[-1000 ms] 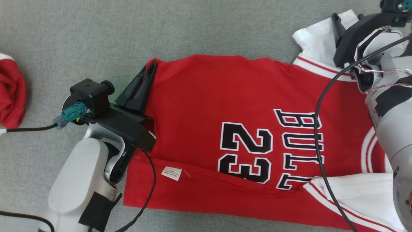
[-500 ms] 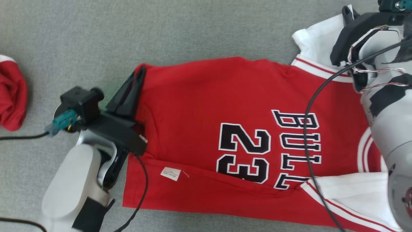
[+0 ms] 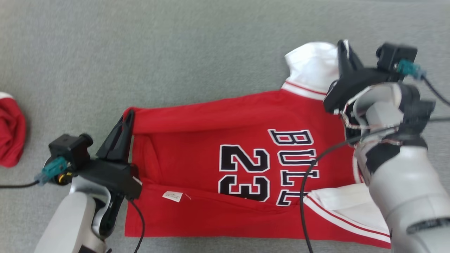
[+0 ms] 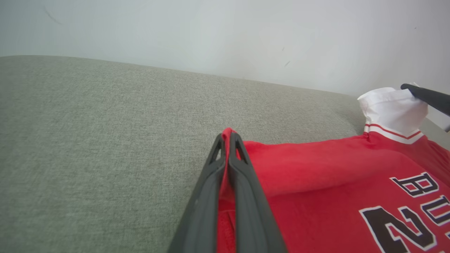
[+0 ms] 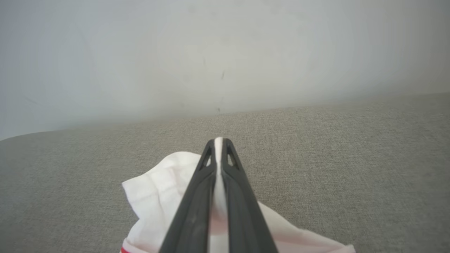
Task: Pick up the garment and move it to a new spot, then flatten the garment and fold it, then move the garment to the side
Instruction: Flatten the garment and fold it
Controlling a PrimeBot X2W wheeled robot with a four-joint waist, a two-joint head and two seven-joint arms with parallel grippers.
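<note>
Red jersey [image 3: 197, 147] lies spread on the grey fabric surface [image 3: 175, 52], near hem flat, a small white label [image 3: 172, 196] showing just above it. Left gripper [image 3: 128, 116] is clamped tight on the jersey's far left corner, that far edge raised in a long fold. Further out, right gripper [image 3: 342, 47] pinches the white sleeve [image 3: 311, 65], fingers closed on it. Another red cloth [image 3: 10, 140] sits well apart at the left.

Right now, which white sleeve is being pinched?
The far sleeve, clamped in the right gripper; the near sleeve lies loose, ungripped.
</note>
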